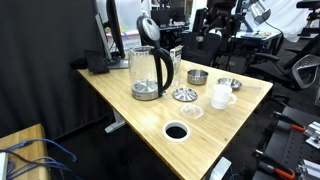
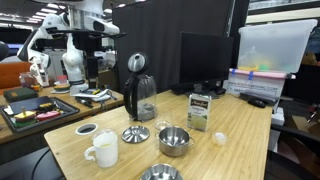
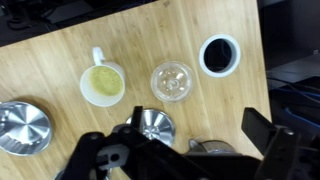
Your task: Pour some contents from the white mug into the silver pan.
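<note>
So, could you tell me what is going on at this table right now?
Nothing is being handled yet. In the wrist view, the robot's hand is open and empty, looking down on the wooden table. The white mug stands upright with something pale yellow inside. The silver pan sits a little apart from it and looks empty. The pour has not begun.

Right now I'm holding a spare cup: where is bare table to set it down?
The table is bare between the glass kettle and the cable hole. It is crowded around the white mug, silver pan and ridged disc.
</note>
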Motion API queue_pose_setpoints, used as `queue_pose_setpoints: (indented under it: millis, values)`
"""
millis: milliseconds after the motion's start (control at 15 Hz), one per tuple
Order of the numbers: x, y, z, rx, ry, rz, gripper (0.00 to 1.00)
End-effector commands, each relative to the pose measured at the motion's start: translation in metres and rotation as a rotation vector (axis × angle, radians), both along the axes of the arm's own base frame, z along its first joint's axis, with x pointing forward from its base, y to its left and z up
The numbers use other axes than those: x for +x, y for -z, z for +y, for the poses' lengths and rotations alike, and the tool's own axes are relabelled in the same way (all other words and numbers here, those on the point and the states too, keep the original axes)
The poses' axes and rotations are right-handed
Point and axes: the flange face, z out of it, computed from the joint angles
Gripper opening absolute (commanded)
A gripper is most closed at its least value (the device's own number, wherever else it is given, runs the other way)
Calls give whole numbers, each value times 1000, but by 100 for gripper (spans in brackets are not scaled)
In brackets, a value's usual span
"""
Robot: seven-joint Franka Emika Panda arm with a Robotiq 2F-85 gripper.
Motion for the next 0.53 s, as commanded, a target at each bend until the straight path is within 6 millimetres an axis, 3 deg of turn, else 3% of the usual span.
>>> queue_pose_setpoints:
  millis: [0,200,267,467]
  values:
    - [-30,-1,-30,-65,48,36,100]
    - [-69,8,-46,-84,102,109,100]
    - [-49,8,-40,-71,63,106,100]
    - [-56,6,-41,-74,67,98,100]
